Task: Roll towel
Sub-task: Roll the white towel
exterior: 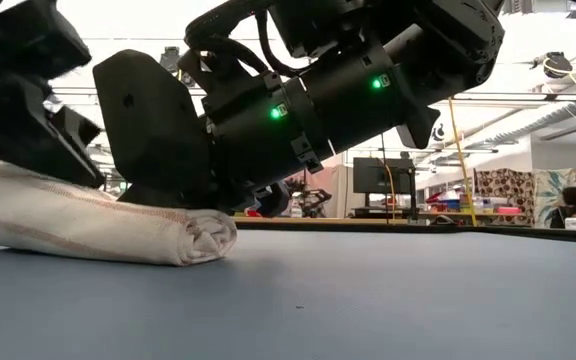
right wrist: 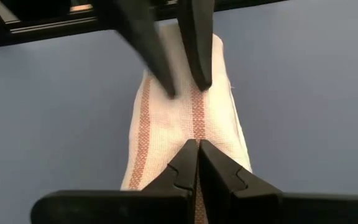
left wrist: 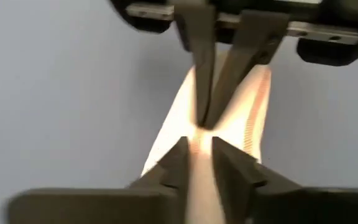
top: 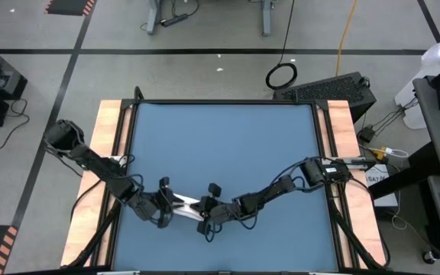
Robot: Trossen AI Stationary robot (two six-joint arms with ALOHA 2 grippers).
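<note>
Rolled white cloth towel with reddish woven stripes (top: 187,203) lying on the blue tabletop (top: 220,145) near its near edge, left of the middle. Left gripper (left wrist: 199,152) at the roll's left end, jaws slightly apart astride the cloth. Right gripper (right wrist: 197,163) at its right end, jaws pressed together, tips touching the towel.

Both arms stretched low and inward, meeting nose to nose near the front edge; left gripper (left wrist: 197,163) with jaws slightly parted; right gripper (right wrist: 198,163) with jaws pressed together; wrists near level, tips almost touching each other.
</note>
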